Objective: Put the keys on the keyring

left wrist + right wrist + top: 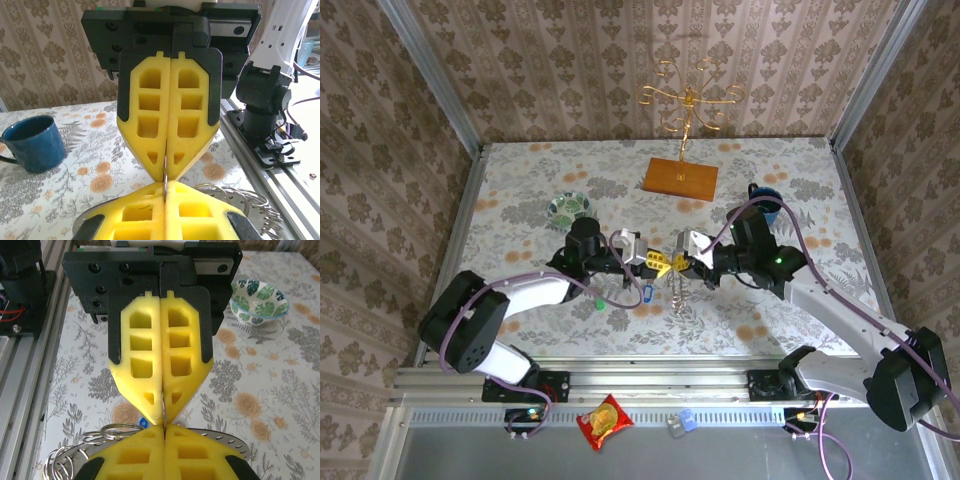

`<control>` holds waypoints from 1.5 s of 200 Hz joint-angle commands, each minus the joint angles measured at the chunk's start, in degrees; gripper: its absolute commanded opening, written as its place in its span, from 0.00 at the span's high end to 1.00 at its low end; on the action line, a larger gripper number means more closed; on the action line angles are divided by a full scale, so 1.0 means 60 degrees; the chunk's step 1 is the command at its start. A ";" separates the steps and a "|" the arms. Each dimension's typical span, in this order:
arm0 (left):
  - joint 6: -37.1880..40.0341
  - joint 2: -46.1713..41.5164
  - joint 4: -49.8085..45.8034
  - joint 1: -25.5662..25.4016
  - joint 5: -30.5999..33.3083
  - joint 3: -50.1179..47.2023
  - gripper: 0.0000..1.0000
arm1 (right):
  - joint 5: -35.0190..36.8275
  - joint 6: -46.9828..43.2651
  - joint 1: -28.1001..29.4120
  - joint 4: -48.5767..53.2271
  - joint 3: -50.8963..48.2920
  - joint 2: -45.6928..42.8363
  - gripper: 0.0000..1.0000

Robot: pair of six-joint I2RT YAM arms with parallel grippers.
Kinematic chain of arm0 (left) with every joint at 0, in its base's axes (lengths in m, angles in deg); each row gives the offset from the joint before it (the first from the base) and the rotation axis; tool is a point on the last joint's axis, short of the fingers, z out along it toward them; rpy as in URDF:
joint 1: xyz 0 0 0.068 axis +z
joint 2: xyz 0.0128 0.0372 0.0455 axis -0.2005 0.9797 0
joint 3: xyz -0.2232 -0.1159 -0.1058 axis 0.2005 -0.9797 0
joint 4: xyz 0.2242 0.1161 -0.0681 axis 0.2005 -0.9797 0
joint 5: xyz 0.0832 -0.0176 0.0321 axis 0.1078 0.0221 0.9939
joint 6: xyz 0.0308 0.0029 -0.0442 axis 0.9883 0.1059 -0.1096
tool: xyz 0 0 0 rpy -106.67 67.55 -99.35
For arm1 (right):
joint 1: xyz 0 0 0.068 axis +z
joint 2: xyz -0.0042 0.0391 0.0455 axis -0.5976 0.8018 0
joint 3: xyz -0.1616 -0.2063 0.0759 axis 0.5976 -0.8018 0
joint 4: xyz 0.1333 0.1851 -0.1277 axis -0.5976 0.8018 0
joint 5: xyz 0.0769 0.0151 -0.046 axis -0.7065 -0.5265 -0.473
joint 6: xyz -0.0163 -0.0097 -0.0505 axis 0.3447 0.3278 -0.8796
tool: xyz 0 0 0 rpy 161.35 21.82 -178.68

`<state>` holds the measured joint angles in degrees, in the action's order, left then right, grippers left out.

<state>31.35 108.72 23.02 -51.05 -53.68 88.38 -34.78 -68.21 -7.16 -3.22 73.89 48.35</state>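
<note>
both arms meet nose to nose over mid-table (520, 190). the left gripper (658, 263) is clenched, its yellow fingers (135, 215) pressed flat together, and a thin wire loop of the keyring (678, 292) runs into their seam. the right gripper (683, 262) faces it tip to tip, clamped tight on that same loop. the rest of the keyring, grey rim and coils, sits just under the tips on the near side. the green key (600, 303) lies on the table well left of it, the blue key (647, 292) just left, neither touching it. a blue mug (32, 142) stands far right, a patterned bowl (567, 207) far left.
</note>
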 commanded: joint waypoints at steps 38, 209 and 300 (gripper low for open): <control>0.0254 0.0312 0.0749 -0.0052 0.0698 -0.0364 0.93 | -0.0359 -0.0663 0.0496 0.0479 0.0065 0.0318 1.00; 0.0342 0.0530 0.0863 0.0194 0.0693 -0.0779 1.00 | 0.0045 -0.0759 0.0804 0.0675 0.0106 0.0665 1.00; -0.0066 0.0452 0.1130 0.0179 0.0117 -0.0607 1.00 | 0.0904 0.0306 0.0716 -0.0699 -0.1107 -0.0091 0.79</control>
<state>31.76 111.43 26.94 -50.52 -52.21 83.57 -29.21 -67.93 -3.64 -6.87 68.21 48.89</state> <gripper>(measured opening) 0.065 0.220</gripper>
